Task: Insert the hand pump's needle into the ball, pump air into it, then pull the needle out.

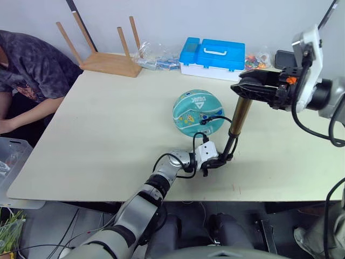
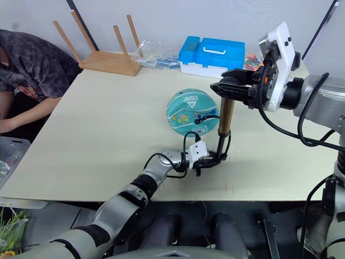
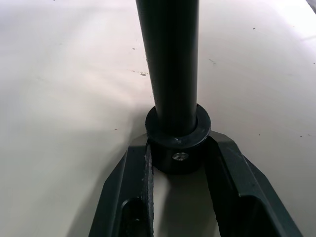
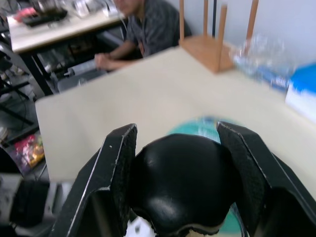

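Observation:
The teal ball (image 1: 195, 110) rests mid-table. Just to its right the hand pump (image 1: 241, 113) stands upright, its bronze cylinder raised above a thin black shaft (image 1: 232, 141). My left gripper (image 1: 222, 160) is shut on the pump's black bottom cap (image 3: 177, 143), one finger (image 3: 132, 197) on each side of it. Over the pump, my right gripper (image 1: 247, 89) is shut on the black handle (image 4: 182, 182). The black hose (image 1: 216, 118) loops from the pump to the ball's near-right side and ends in a black fitting (image 2: 198, 121) against the ball. The needle itself is too small to make out.
A blue and white toolbox (image 1: 212, 56) and plastic bags (image 1: 153, 56) sit at the table's far edge, beside an upturned wooden stool (image 1: 108, 60). A person (image 1: 27, 75) leans at the table's left side. A grey bin (image 1: 11, 156) stands below the left edge.

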`<state>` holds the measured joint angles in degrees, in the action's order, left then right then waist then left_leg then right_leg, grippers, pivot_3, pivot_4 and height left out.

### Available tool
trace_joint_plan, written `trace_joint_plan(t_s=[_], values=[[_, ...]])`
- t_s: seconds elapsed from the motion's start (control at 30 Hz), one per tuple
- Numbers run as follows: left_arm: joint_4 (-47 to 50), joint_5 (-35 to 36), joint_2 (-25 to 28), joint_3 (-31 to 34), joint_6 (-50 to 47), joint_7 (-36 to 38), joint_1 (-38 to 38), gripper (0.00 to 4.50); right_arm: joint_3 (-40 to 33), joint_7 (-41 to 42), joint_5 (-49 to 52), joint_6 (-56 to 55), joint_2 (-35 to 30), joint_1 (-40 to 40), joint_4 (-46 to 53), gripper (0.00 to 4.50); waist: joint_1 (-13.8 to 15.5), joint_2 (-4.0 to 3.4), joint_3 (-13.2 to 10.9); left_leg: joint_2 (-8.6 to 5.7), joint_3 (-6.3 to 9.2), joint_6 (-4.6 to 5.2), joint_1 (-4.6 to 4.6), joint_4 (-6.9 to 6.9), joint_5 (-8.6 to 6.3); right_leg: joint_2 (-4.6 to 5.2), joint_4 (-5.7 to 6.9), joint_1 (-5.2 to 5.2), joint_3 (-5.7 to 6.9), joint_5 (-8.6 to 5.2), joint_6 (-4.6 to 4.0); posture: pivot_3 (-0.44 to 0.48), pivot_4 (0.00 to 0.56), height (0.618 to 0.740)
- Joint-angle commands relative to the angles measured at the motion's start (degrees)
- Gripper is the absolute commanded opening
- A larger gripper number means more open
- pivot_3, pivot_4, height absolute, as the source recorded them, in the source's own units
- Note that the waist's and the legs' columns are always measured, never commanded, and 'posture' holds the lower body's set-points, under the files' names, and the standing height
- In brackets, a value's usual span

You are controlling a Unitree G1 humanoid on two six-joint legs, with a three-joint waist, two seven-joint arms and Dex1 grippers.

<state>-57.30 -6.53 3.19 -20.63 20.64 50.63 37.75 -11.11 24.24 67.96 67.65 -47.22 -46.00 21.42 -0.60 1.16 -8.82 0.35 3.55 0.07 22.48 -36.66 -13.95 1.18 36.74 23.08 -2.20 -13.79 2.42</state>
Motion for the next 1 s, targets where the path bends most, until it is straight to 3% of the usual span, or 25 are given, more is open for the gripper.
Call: trace_joint_plan(t_s=[0.03,0.3,0.43,0.67,0.87,1.0], values=[[-6.2,-3.9,2.3,-1.7,-3.6,-0.4,-3.0,0.95,-3.6,0.2,-1.8,-2.7,-2.6,1.6,3.6,2.07,0.1,0.01,0.0,-0.01,-0.02,0.00,0.23,-0.12,0.00,-0.01,0.02,0.14,0.03,0.05,-0.03,0.000,0.150,0.740],[-5.0,-3.7,2.6,-1.8,-3.7,-0.1,-3.9,0.95,5.2,5.3,-14.1,-14.0,1.1,18.8,3.8,2.07,-0.3,0.49,0.7,0.05,-0.03,0.02,0.01,-0.19,-0.01,-0.10,0.05,-0.03,0.09,0.02,0.02,0.000,0.150,0.740],[-4.2,-3.5,2.7,-1.8,-4.0,-0.3,-4.4,0.95,13.4,6.8,-21.4,-20.0,5.7,25.8,1.3,2.07,-0.5,0.75,0.9,0.18,0.00,0.01,-0.65,-0.01,-0.02,-0.14,0.04,-0.53,-0.06,-0.15,-0.25,0.000,0.150,0.740],[-3.6,-3.3,2.5,-1.6,-4.4,-0.5,-4.7,0.95,24.9,10.4,-37.4,-32.7,13.2,34.3,-13.1,2.07,-0.6,0.98,1.7,0.18,-0.05,0.00,-0.80,0.23,-0.03,-0.23,0.02,-0.55,-0.05,-0.14,-0.23,0.000,0.150,0.740],[-4.1,-3.4,2.6,-1.8,-4.4,-0.6,-4.6,0.95,21.9,12.9,-38.8,-34.5,12.9,30.8,-12.0,2.07,-1.2,0.96,1.8,0.31,0.07,-0.05,-1.76,0.35,-0.06,-0.10,-0.02,-1.37,-0.03,-0.34,-0.51,0.000,0.150,0.740],[-4.9,-3.6,2.5,-1.8,-4.4,-1.0,-4.4,0.95,12.2,12.6,-30.3,-28.7,9.7,22.0,-3.2,2.07,-1.2,0.34,1.1,0.24,0.15,-0.30,-1.60,0.35,-0.21,0.30,-0.03,-1.32,0.10,-0.34,-0.50,0.000,0.150,0.740]])
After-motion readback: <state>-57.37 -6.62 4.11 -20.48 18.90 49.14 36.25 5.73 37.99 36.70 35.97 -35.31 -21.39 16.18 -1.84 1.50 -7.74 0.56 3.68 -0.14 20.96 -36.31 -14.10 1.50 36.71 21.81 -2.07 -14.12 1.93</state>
